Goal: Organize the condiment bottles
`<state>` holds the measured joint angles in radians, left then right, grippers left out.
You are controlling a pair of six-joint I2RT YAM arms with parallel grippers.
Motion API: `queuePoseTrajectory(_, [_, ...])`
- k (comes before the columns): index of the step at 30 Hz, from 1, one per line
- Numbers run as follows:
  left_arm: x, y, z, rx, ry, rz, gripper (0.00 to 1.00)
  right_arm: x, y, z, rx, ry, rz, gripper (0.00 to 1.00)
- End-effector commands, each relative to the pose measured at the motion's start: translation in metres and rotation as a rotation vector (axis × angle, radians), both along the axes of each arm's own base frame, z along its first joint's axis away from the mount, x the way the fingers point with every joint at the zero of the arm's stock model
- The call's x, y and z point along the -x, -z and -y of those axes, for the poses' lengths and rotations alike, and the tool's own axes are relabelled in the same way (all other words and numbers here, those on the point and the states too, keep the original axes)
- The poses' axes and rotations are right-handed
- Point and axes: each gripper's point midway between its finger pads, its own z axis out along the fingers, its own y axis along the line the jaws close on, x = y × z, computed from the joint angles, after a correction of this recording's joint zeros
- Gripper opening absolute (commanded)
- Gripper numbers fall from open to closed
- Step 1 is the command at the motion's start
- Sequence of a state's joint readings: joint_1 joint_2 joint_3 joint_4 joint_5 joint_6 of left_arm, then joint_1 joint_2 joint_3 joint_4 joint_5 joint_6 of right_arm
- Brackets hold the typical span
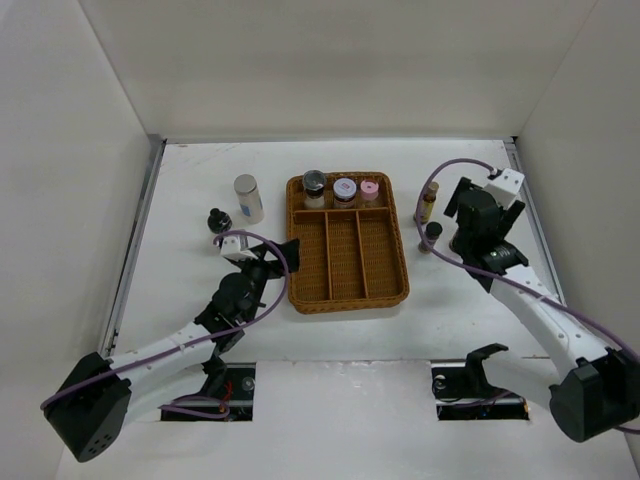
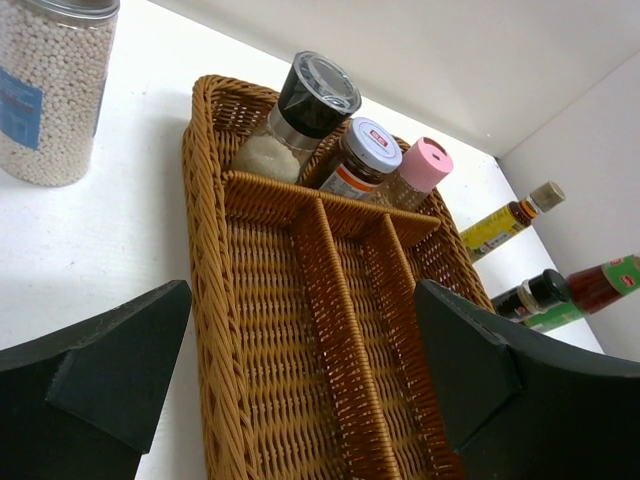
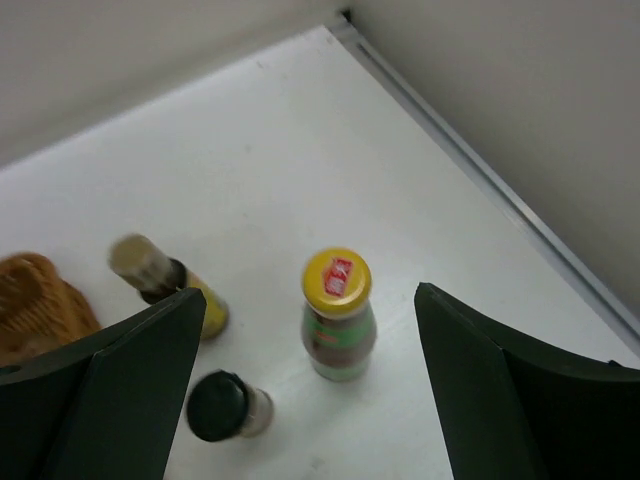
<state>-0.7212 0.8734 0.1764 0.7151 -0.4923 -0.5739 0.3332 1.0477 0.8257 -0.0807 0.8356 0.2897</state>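
Step in hand looks like a right-arm pick. The right fingers (image 3: 130, 390) are spread wide and hold nothing, above the yellow-cap bottle (image 3: 338, 312). It stands upright on the bench (image 3: 300, 150), in line with the gap between the fingers, untouched. To do it well: come straight down, centre the bottle in the gap, close on the body below the cap (a cap grip may slip), and lift vertically. Watch the neighbours: the black-cap bottle (image 3: 225, 405) sits just beside one finger and the oil bottle (image 3: 165, 280) is near it, both easy to knock. The left fingers (image 2: 100, 380) are spread too, empty, aimed along the wicker tray (image 2: 205, 230). The tray's far compartment holds the black-lid grinder (image 2: 300, 115), grey-lid jar (image 2: 362, 160) and pink-cap bottle (image 2: 420, 170). Left of the tray stand the white-bead jar (image 1: 247, 198) and a second black-cap bottle (image 1: 217, 220).
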Motion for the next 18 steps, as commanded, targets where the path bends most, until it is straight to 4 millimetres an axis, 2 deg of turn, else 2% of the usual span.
queuePoseTrajectory(1, [0.001,-0.012,0.006,0.042,0.021,0.034,0.96,0.006,0.019,0.015,-0.031,0.055,-0.043,0.92])
queuePoseTrajectory(8, [0.001,-0.01,0.007,0.037,0.022,0.026,0.96,-0.01,0.037,0.024,-0.068,0.061,-0.067,0.88])
queuePoseTrajectory(10, [0.0,-0.009,0.007,0.036,0.021,0.025,0.96,-0.016,0.042,0.023,-0.077,0.047,-0.074,0.8])
queuePoseTrajectory(14, [-0.001,-0.008,0.008,0.033,0.022,0.022,0.96,-0.025,0.048,0.023,-0.098,0.03,-0.071,0.69])
queuePoseTrajectory(18, [-0.001,-0.006,0.009,0.03,0.024,0.018,0.96,-0.036,0.043,0.024,-0.072,0.024,-0.029,0.52])
